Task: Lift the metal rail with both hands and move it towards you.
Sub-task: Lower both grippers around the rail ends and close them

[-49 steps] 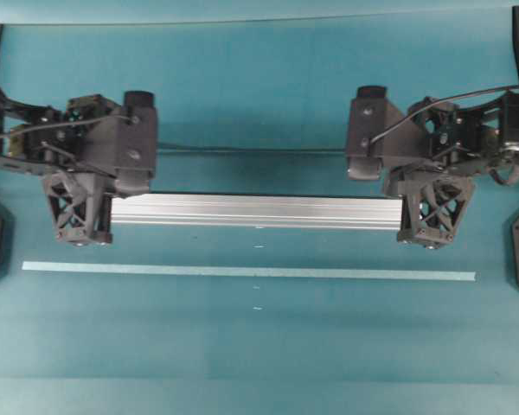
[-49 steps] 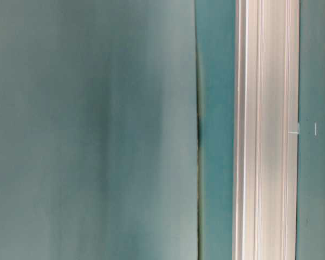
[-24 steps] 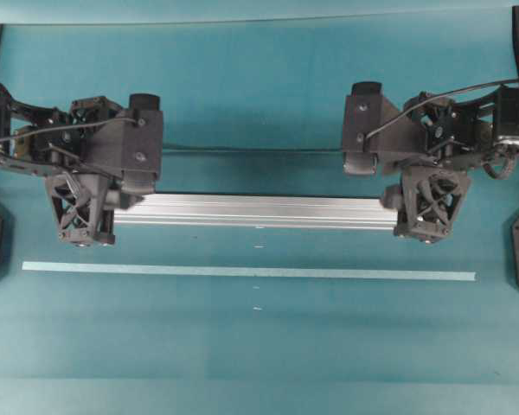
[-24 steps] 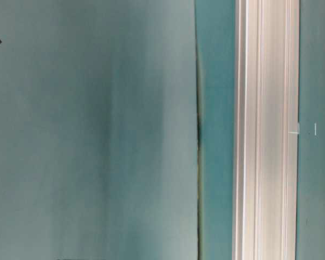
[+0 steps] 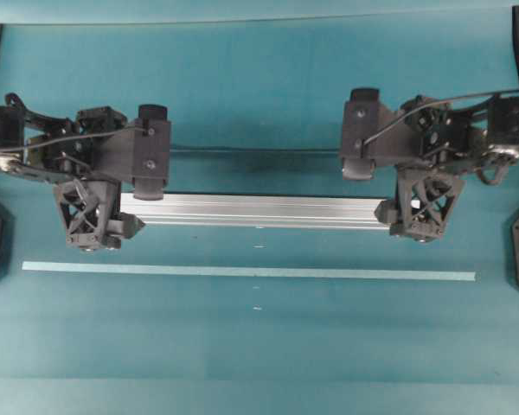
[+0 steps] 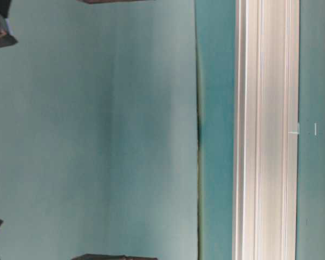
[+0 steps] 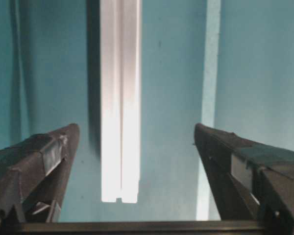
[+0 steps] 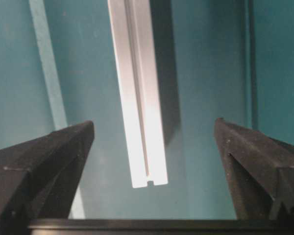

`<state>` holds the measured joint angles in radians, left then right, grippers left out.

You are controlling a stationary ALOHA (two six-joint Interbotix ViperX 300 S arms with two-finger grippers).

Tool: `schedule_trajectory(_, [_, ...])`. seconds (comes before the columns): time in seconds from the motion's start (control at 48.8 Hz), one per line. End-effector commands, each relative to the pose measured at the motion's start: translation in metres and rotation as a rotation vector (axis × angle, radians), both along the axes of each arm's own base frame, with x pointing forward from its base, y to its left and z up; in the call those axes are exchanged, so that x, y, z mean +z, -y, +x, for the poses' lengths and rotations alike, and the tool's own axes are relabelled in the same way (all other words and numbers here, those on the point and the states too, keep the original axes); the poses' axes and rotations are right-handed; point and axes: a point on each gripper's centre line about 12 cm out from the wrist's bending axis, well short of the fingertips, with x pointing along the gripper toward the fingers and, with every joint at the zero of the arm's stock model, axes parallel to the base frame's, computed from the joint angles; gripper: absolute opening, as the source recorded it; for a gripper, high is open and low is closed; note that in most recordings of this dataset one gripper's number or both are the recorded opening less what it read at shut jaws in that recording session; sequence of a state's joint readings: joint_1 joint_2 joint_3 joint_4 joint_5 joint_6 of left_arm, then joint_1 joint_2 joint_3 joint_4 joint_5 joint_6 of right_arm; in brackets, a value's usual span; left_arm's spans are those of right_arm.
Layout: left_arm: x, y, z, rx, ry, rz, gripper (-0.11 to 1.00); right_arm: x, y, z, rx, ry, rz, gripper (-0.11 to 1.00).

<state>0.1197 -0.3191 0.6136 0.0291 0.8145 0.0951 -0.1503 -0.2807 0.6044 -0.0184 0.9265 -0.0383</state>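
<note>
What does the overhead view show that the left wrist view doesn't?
Only the overhead view shows the whole metal rail end to end, both arms, and the right hand at its far end. Only the left wrist view shows the left hand open wide, its fingers standing clear on either side of the rail's cut end. Both show the rail lying on the teal table beside the pale tape strip.

A second ago both hands were shut in the air above the ends of the metal rail [image 5: 258, 211]; now the left hand [image 7: 132, 147] and the right hand [image 8: 154, 147] have spread their fingers wide, clear of the rail on either side. Both are still above the ends, and each end of the rail now shows between the open fingers. Dark hand parts have come into the table-level view's left corners.
</note>
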Motion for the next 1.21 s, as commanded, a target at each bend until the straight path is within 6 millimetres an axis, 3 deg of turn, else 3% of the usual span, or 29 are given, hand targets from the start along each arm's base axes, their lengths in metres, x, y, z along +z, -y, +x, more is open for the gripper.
schedule_trajectory(0.0, [-0.003,-0.004,0.002,0.013,0.012,0.004,0.98,-0.008,0.001,0.003,0.000,-0.002,-0.002,1.00])
schedule_trajectory(0.533, [-0.067,-0.018,0.007,0.051,-0.047,-0.008,0.98,-0.064,0.001,0.006,0.004,-0.015,0.004,1.00])
schedule_trajectory(0.984, [-0.101,-0.023,0.016,0.071,-0.052,-0.016,0.98,-0.107,0.001,0.010,0.004,-0.019,0.009,1.00])
schedule_trajectory(1.189, [-0.117,-0.026,0.021,0.103,-0.034,-0.029,0.98,-0.116,0.002,0.011,0.002,-0.008,0.008,1.00])
